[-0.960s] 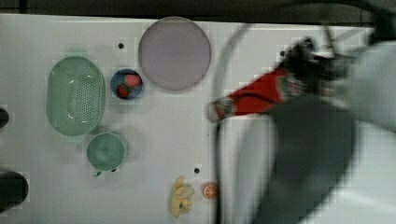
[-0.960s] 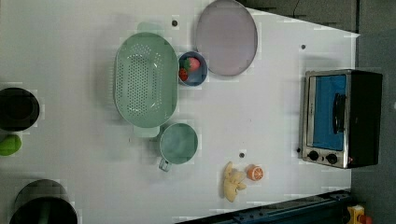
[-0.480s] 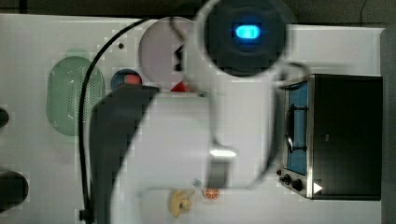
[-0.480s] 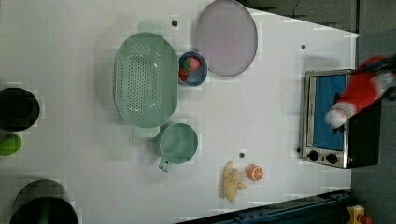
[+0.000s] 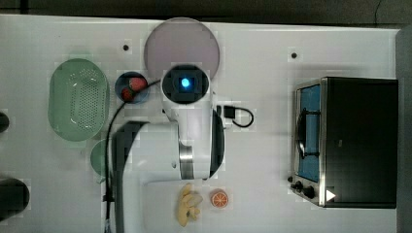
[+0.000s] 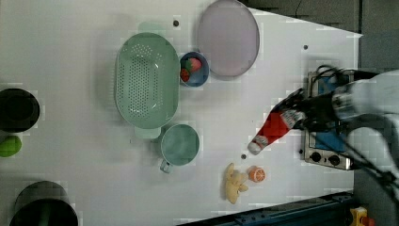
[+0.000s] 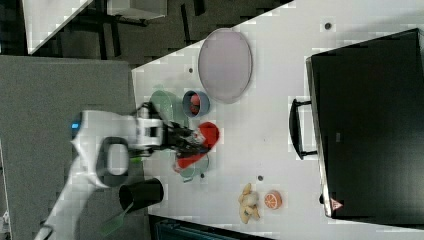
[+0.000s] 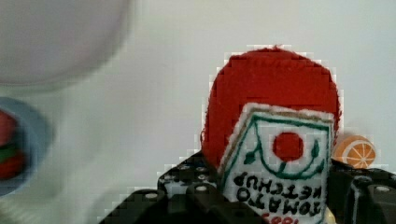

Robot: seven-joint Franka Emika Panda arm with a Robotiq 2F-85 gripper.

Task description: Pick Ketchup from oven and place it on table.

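Observation:
The Ketchup [image 6: 274, 130], a red bottle with a white cap, hangs tilted above the white table [image 6: 70, 61], cap toward the table, just off the left view's left of the oven [image 6: 329, 155]. My gripper [image 6: 301, 113] is shut on its label end. In the wrist view the red bottle [image 8: 271, 88] and its "tomato ketchup" label sit between my black fingers [image 8: 187, 191]. The right view shows the Ketchup [image 7: 202, 140] in my gripper [image 7: 187, 140] near the mug. In the top view my arm [image 5: 187, 131] covers the table's middle, and the oven [image 5: 359, 141] stands at the top view's right.
A lilac plate [image 5: 182, 43], a green colander [image 5: 77, 104], a blue bowl of strawberries [image 5: 131, 87] and a teal mug [image 6: 179, 144] stand on the table. A yellow toy [image 5: 188, 209] and an orange slice [image 5: 218, 198] lie near the front edge. Dark cups [image 6: 18, 109] sit at the left view's left.
The arm has carried the Ketchup away from the oven and out over the table, toward the mug and orange slice. The grip has stayed the same.

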